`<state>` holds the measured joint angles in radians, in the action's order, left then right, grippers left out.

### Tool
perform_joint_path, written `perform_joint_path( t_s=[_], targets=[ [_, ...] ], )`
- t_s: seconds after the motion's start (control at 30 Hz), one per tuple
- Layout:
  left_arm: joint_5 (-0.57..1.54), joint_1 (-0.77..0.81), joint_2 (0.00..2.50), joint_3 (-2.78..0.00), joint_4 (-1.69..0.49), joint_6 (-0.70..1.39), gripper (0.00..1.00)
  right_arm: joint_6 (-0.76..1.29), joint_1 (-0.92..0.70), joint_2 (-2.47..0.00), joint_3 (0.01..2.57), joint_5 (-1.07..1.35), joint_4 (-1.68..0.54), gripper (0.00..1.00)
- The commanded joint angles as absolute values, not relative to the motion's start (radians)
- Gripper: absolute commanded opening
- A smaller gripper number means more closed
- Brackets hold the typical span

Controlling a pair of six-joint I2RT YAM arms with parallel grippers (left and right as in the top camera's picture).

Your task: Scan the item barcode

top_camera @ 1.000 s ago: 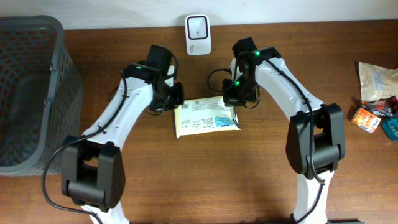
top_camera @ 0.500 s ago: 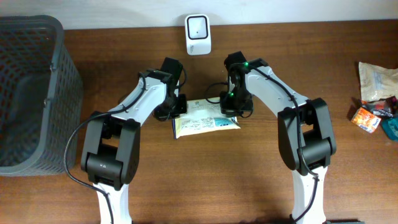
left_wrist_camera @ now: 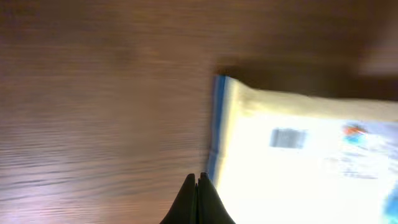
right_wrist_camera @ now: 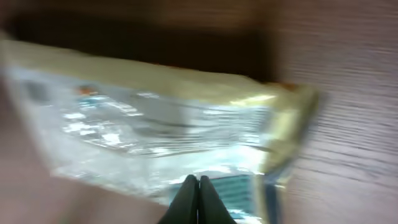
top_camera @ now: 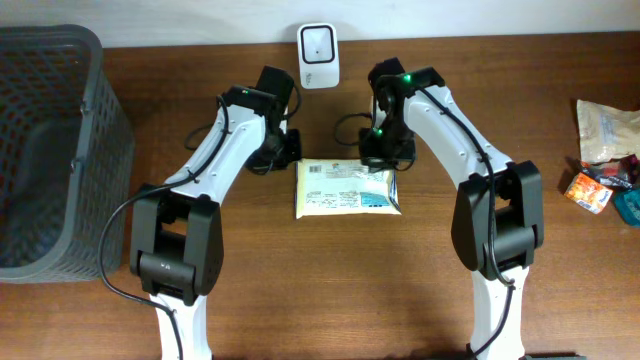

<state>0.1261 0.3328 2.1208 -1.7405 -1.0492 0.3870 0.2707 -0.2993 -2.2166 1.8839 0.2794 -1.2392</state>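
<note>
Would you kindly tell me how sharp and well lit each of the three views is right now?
Overhead: sharp and evenly lit, no glare on the packet. Left wrist: motion-blurred, the packet's pale face washed out, its barcode only a grey smudge. Right wrist: blurriest, glare streaks across the packet, deep shadow behind it.

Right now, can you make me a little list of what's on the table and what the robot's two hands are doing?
packet: lying flat on the table
scanner: white, at the far edge, beyond the packet
basket: grey, at the left
left gripper: shut, at the packet's edge
right gripper: shut, tips over the packet
snack packs: at the right edge
</note>
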Motion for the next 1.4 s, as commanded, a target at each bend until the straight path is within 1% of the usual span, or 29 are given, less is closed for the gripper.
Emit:
perform_joint_path(
  t_s=[0.0, 0.1, 0.23, 0.37, 0.4, 0.5, 0.57, 0.63, 0.8, 0.93, 0.97, 1.0, 1.03, 1.07, 1.1, 1.13, 1.17, 1.2, 1.23, 1.27, 1.37],
  targets=[
    [0.318, 0.341, 2.115, -1.722, -1.022, 0.397, 0.0, 0.24, -0.315, -2.225, 1.874, 0.422, -1.212, 0.04],
    [0.334, 0.357, 2.115, -1.677, -0.978, 0.397, 0.0, 0.244, -0.331, -2.231, 1.83, 0.452, -1.171, 0.04],
    [0.35, 0.366, 2.115, -1.602, -0.898, 0.415, 0.0, 0.244, -0.336, -2.234, 1.724, 0.576, -1.05, 0.04],
    [0.33, 0.365, 2.115, -1.53, -0.834, 0.426, 0.0, 0.3, -0.33, -2.234, 1.655, 0.531, -0.993, 0.04],
    [0.297, 0.364, 2.115, -1.517, -0.829, 0.427, 0.0, 0.304, -0.326, -2.234, 1.65, 0.502, -0.991, 0.04],
    [0.095, 0.364, 2.115, -1.504, -0.849, 0.427, 0.0, 0.304, -0.324, -2.234, 1.65, 0.396, -0.995, 0.04],
    [0.009, 0.363, 2.113, -1.51, -0.873, 0.427, 0.0, 0.304, -0.324, -2.232, 1.664, 0.353, -1.016, 0.04],
    [-0.034, 0.359, 2.112, -1.534, -0.905, 0.426, 0.0, 0.303, -0.322, -2.231, 1.696, 0.301, -1.06, 0.04],
    [-0.049, 0.348, 2.11, -1.644, -0.991, 0.426, 0.0, 0.291, -0.319, -2.23, 1.855, 0.138, -1.237, 0.04],
    [-0.021, 0.349, 2.109, -1.737, -1.062, 0.426, 0.0, 0.256, -0.319, -2.23, 1.957, 0.122, -1.343, 0.05],
    [-0.003, 0.349, 2.109, -1.747, -1.07, 0.426, 0.0, 0.241, -0.319, -2.23, 1.967, 0.122, -1.356, 0.08],
    [0.016, 0.349, 2.109, -1.75, -1.072, 0.426, 0.0, 0.239, -0.319, -2.23, 1.971, 0.118, -1.36, 0.22],
    [0.04, 0.349, 2.109, -1.75, -1.072, 0.426, 0.0, 0.239, -0.319, -2.23, 1.971, 0.118, -1.365, 0.52],
    [0.05, 0.349, 2.111, -1.75, -1.073, 0.426, 0.13, 0.239, -0.316, -2.23, 1.969, 0.118, -1.367, 0.82],
    [0.049, 0.349, 2.111, -1.75, -1.074, 0.426, 0.37, 0.239, -0.313, -2.23, 1.968, 0.118, -1.367, 0.93],
    [0.05, 0.349, 2.111, -1.75, -1.075, 0.426, 0.54, 0.239, -0.309, -2.23, 1.968, 0.118, -1.366, 0.99],
    [0.049, 0.349, 2.111, -1.75, -1.076, 0.426, 0.74, 0.239, -0.302, -2.23, 1.968, 0.118, -1.365, 0.99],
    [0.049, 0.349, 2.111, -1.75, -1.076, 0.426, 0.82, 0.239, -0.292, -2.23, 1.968, 0.115, -1.366, 0.99],
    [0.049, 0.349, 2.111, -1.75, -1.076, 0.426, 0.96, 0.239, -0.279, -2.23, 1.968, 0.102, -1.366, 0.99],
    [0.049, 0.349, 2.111, -1.75, -1.075, 0.426, 0.99, 0.239, -0.267, -2.23, 1.968, 0.088, -1.367, 0.99],
    [0.048, 0.347, 2.111, -1.75, -1.075, 0.426, 0.99, 0.238, -0.222, -2.23, 1.968, 0.036, -1.374, 0.98]
  ],
)
